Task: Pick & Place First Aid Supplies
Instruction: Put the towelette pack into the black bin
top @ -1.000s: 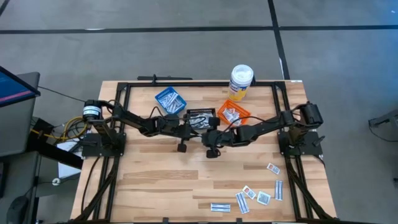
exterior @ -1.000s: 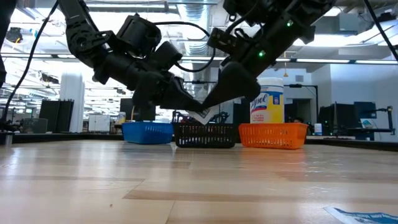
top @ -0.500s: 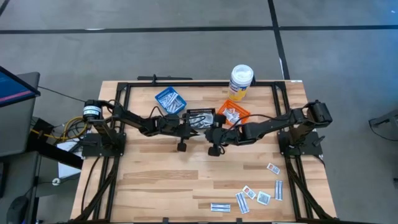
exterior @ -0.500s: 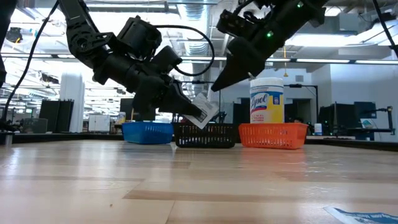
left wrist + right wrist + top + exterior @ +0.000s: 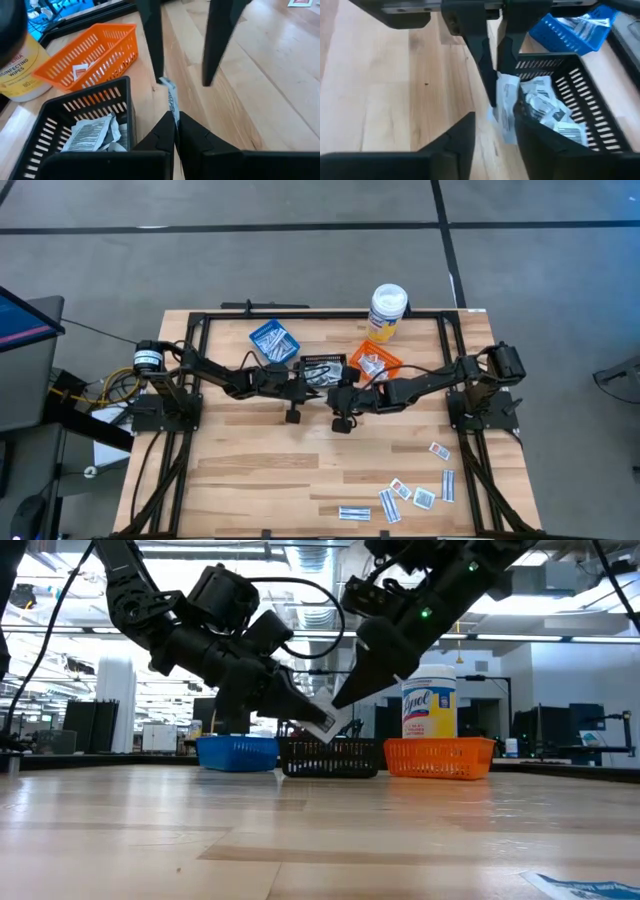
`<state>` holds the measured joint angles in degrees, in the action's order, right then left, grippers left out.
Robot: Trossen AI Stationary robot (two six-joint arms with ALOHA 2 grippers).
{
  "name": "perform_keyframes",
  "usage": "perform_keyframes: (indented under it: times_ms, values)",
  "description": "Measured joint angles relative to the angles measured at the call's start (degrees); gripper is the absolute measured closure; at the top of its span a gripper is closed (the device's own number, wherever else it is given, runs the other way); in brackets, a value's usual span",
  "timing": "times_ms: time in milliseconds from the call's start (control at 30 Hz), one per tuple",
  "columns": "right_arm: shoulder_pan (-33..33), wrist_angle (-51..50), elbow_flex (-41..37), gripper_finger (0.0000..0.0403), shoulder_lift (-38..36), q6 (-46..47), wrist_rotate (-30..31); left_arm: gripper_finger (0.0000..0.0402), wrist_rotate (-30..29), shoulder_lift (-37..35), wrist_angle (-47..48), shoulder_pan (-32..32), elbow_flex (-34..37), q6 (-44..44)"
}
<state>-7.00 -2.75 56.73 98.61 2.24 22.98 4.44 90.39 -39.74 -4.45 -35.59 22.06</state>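
A white first aid packet (image 5: 322, 723) with grey print hangs in the air beside the black basket (image 5: 330, 757), with my left gripper (image 5: 305, 715) shut on it. My right gripper (image 5: 492, 132) comes down on it from the other side, open. Its two fingers stand on either side of the packet's free end (image 5: 505, 117). More packets lie in the black basket (image 5: 322, 367), the blue basket (image 5: 272, 342) and the orange basket (image 5: 375, 363). Several loose packets (image 5: 415, 495) lie flat near the table's front right. My left gripper pinches the packet by one end (image 5: 173, 112) between its two fingertips, coming in slanting down from the table's left. The packet sticks out beyond the fingers, on edge and clear of the table and the basket. My right gripper: I cannot tell whether a finger (image 5: 156, 60) touches the packet's free end.
A tall white wipes bottle (image 5: 387, 310) with a yellow label stands behind the orange basket. The three baskets stand in a row behind the grippers. A black frame (image 5: 300, 315) runs along the table's edges. Bare wood (image 5: 260, 470) lies in front of the grippers.
My right gripper went up and away from the packet, rolled a little, then came back down to it. My left gripper kept still with the packet, whose free end swung out when the right gripper left.
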Motion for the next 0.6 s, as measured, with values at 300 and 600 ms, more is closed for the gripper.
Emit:
perform_keyframes:
  times_ms: [300,600]
  values:
    - [0.5,0.6,0.0,0.0205,0.0,-0.7,-0.6,0.039,0.2,0.0,-0.6,0.8,0.0,0.0]
    - [1.2,2.6,0.0,0.0199,0.0,-0.7,-2.9,0.039,0.4,0.0,-2.0,1.1,0.0,0.1]
